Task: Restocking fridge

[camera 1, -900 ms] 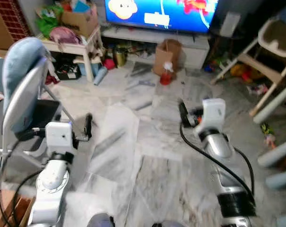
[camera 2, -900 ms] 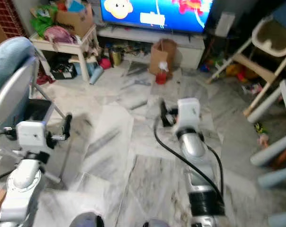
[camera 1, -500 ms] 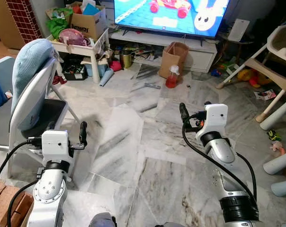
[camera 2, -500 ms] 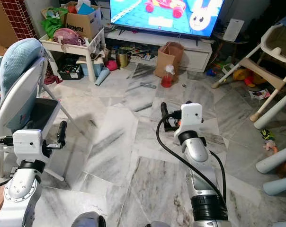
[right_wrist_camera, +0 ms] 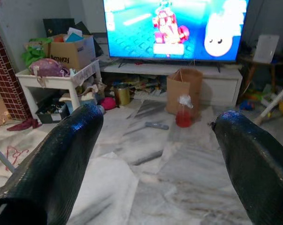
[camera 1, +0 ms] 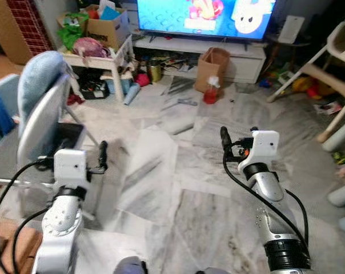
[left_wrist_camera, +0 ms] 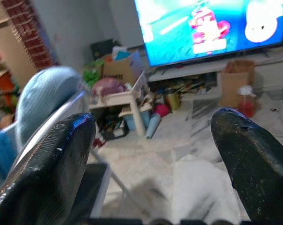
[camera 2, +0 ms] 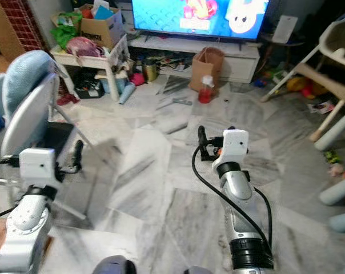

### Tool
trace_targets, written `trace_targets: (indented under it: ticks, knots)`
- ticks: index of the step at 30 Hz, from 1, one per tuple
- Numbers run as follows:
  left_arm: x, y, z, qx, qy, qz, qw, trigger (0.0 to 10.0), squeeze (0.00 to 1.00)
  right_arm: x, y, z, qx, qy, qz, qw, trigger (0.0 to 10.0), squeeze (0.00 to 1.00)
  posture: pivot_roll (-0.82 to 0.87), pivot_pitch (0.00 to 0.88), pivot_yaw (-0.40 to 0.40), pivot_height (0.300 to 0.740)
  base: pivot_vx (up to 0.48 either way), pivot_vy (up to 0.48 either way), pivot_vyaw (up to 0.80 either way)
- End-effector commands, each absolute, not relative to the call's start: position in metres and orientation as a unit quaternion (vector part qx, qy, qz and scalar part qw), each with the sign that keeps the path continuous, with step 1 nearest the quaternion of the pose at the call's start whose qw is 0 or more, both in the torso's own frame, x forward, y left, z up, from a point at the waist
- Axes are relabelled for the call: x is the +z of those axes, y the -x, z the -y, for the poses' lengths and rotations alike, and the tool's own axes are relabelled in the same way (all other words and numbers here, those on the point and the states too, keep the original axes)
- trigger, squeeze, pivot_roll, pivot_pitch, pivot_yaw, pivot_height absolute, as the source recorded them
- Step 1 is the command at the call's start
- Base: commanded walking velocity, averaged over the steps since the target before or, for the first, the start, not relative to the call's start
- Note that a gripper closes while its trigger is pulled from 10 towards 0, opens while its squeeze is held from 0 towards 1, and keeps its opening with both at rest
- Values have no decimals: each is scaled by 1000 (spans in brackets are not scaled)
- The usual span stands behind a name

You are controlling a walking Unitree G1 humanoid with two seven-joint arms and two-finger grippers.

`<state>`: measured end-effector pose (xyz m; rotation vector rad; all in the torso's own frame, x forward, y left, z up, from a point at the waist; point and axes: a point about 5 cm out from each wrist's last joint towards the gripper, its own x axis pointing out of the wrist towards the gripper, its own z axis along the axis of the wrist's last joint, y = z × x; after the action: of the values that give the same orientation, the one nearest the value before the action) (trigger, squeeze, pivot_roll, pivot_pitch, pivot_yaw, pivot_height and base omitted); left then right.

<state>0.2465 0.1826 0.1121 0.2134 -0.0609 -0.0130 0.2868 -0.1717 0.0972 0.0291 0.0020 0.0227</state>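
From where I stand, the grey chair (camera 1: 38, 123) with its blue headrest sits at the far left, just beside the left gripper (left_wrist_camera: 153, 154), whose fingers (left_wrist_camera: 48, 159) are spread wide with nothing between them. Beyond it a white side tabletop (camera 2: 84, 57) carries a cardboard box (camera 2: 95, 20) and a pink bundle (camera 2: 81, 45). The wrist views bring the television (right_wrist_camera: 174, 26) in close, along with the brown paper bag (right_wrist_camera: 183, 89) and the red spray bottle (right_wrist_camera: 183, 112) on the marble floor (camera 1: 161, 171); the head views add the white high chair (camera 2: 327, 68) at far right. The right gripper (right_wrist_camera: 160, 154) hovers over the floor, equally wide and empty. Since a moment ago the cartoon has changed and the whole view has swung slightly. I see no fridge anywhere.
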Motion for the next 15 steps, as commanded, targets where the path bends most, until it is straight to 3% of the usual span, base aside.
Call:
trace_targets:
  ticks: [1, 9, 15]
  knots:
    - [107, -248, -181, -18, -113, 18, 993, 10000, 0, 102, -284, 179, -7, -12, 11, 1000, 10000, 0, 91, 0, 99, 740, 0, 0, 0]
    - [98, -254, -164, -61, -120, 9, 991, 10000, 0, 95, -262, 196, -52, 0, -1, 999, 10000, 0, 38, 20, 84, 740, 0, 0, 0]
    - [101, -257, -172, -47, -109, 14, 993, 10000, 0, 93, -259, 195, -59, -5, -9, 998, 10000, 0, 41, 11, 77, 740, 0, 0, 0]
